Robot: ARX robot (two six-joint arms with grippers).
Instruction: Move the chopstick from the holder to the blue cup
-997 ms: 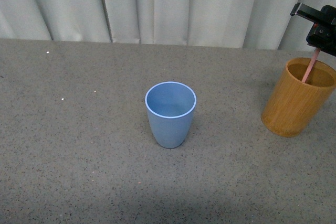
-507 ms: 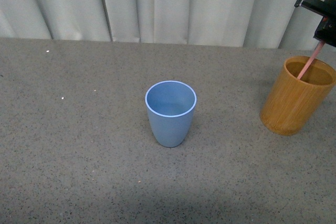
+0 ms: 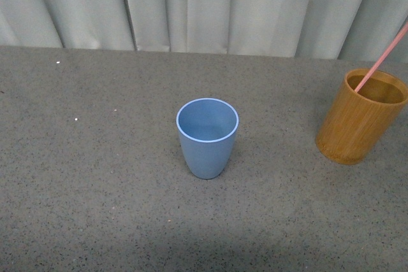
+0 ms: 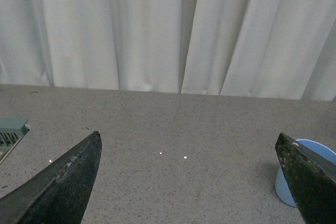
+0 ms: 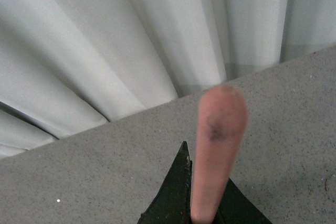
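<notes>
— How far has it got, would you say?

— Early on. The right tool (image 5: 202, 211) is clamped on the chopstick (image 3: 382, 59), and from the front I can see the stick slanting up and away out of the holder (image 3: 361, 117). Its lower end is inside the rim, so it isn't clear of the holder yet. The lift-out, the carry across and the drop into the blue cup (image 3: 206, 137) are all left to do, as I judge it.

— Where's the cup from that tool?

— Well apart from it, across the counter (image 3: 95, 189), standing upright and empty. The holder sits right under the stick it holds.

— Can you see the right tool from the front?

— No, it's off the edge there; only the pink stick shows. The right wrist camera is what tells you about the grip: dark fingers (image 5: 176, 192) pinching the stick, which runs out blurred and close toward the curtain (image 5: 105, 51). That camera shows neither holder nor cup, though.

— And the other arm?

— The left tool (image 4: 191, 182) has its fingers spread wide apart, nothing between them, idle over the counter. Its camera catches the blue cup just beside one finger, which the right wrist camera never sees.
</notes>
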